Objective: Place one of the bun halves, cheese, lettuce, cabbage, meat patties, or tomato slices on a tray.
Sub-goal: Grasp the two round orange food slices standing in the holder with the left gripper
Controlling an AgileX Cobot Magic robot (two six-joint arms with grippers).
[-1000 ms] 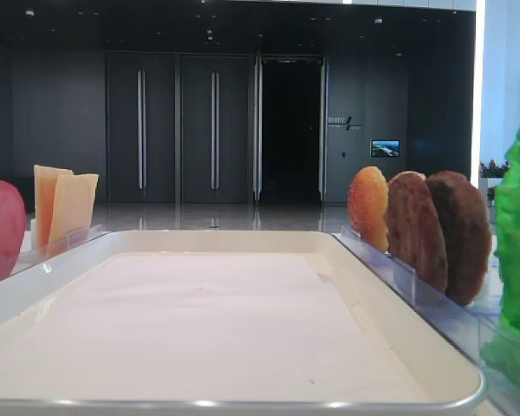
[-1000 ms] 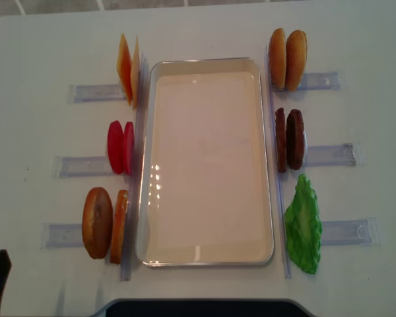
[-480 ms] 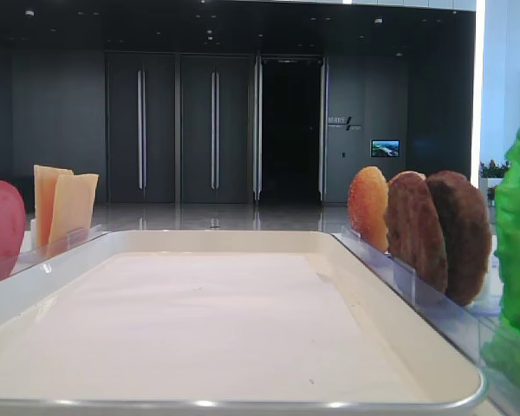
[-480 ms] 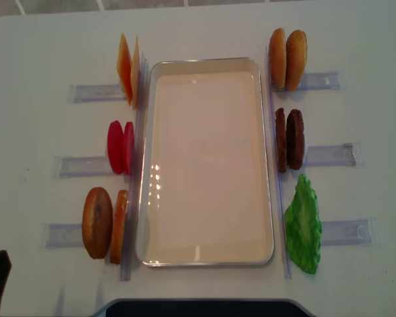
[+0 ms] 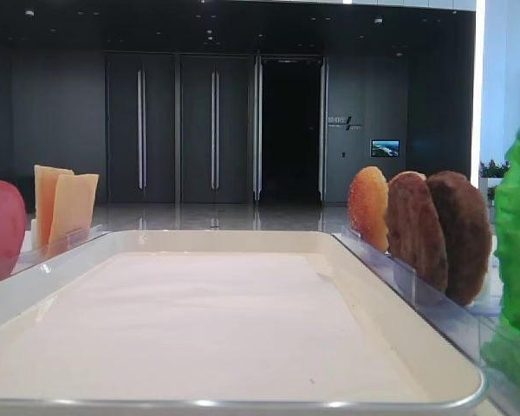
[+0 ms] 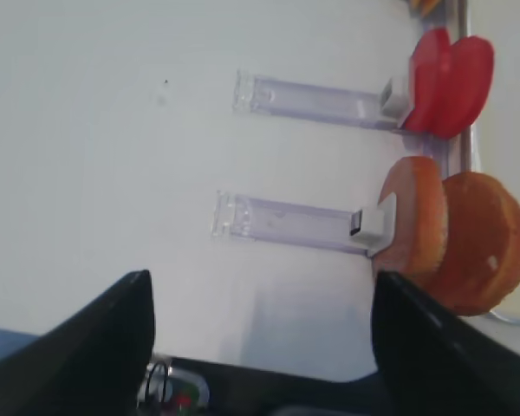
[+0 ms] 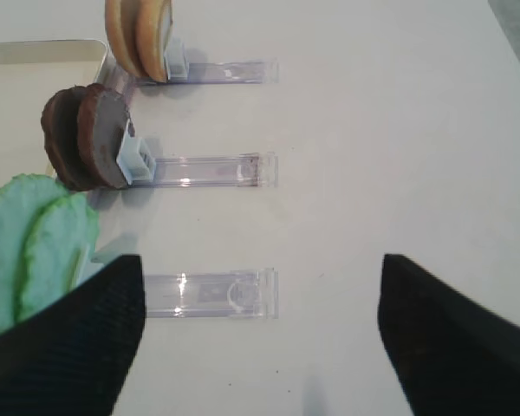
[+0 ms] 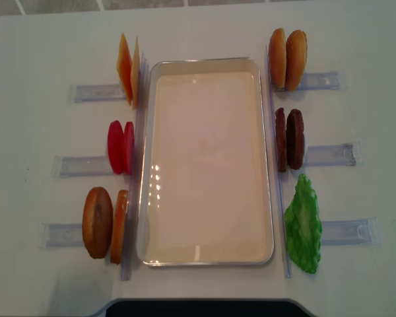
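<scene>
On white table [image 8: 39, 39], near to far: left row two golden-brown round bun halves [image 8: 98, 222], two red tomato slices [image 8: 120, 146], two yellow cheese squares [image 8: 128, 69]. Right row green crinkly lettuce [image 8: 303, 226], two dark patties [image 8: 290, 139], two buns. Cream rectangular tray [image 8: 145, 165] between rows, holds nothing. Left end effector [image 6: 260, 347] spread wide, grips nothing, near buns; right end effector [image 7: 260, 338] likewise, beside lettuce.

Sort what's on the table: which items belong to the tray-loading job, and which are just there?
Job items: tray, bun halves, cheese, tomato slices, meat patties, lettuce.
Just there: clear racks, table.
</scene>
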